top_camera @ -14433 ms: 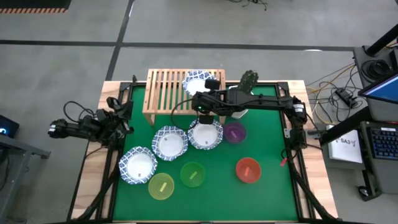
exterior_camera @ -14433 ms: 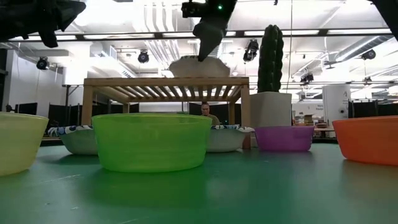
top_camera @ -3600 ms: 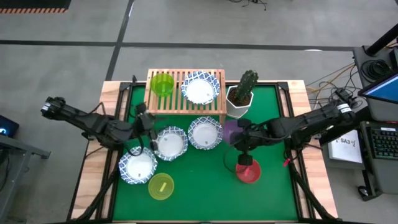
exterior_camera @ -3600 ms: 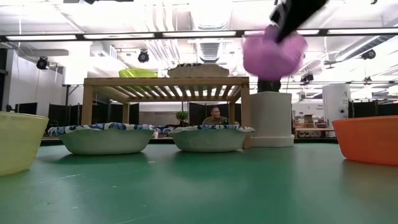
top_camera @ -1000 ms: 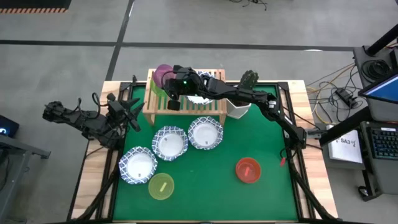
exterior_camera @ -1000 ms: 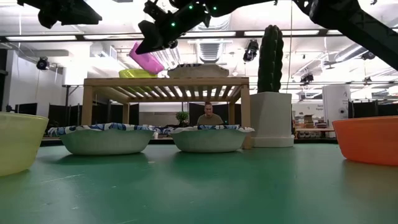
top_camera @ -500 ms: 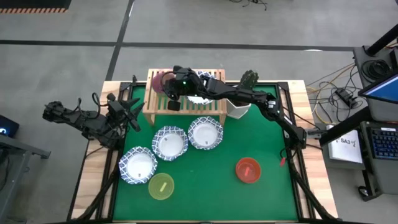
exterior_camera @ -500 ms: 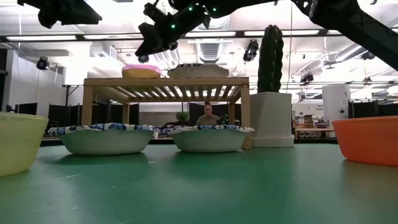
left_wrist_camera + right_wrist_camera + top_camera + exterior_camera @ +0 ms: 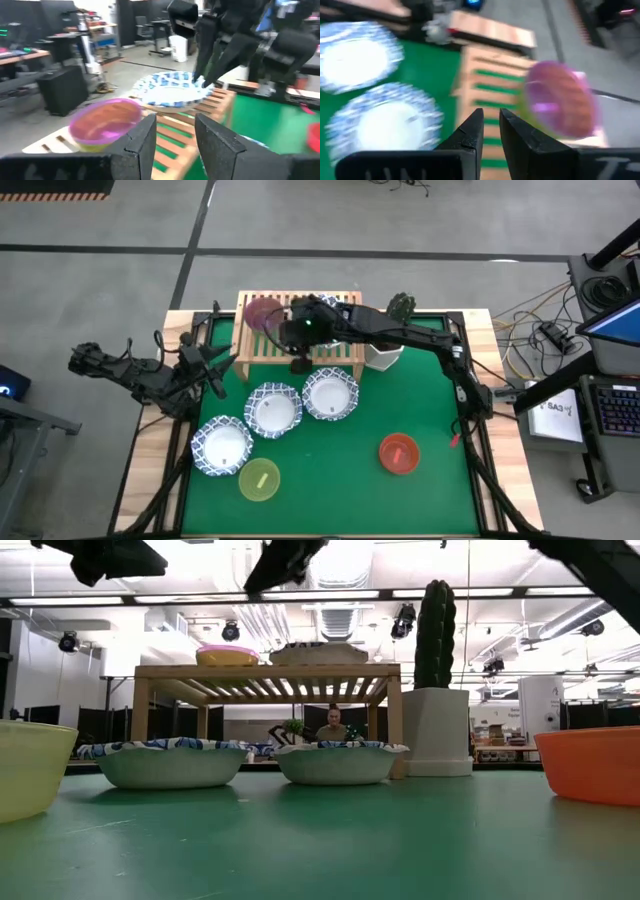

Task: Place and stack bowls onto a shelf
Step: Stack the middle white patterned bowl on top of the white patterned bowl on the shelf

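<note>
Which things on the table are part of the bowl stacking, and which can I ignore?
Part of the job:
- wooden shelf
- purple bowl nested in a green one on the shelf
- patterned bowl on the shelf
- three patterned bowls on the mat
- yellow bowl
- red bowl

Ignore:
- potted cactus
</note>
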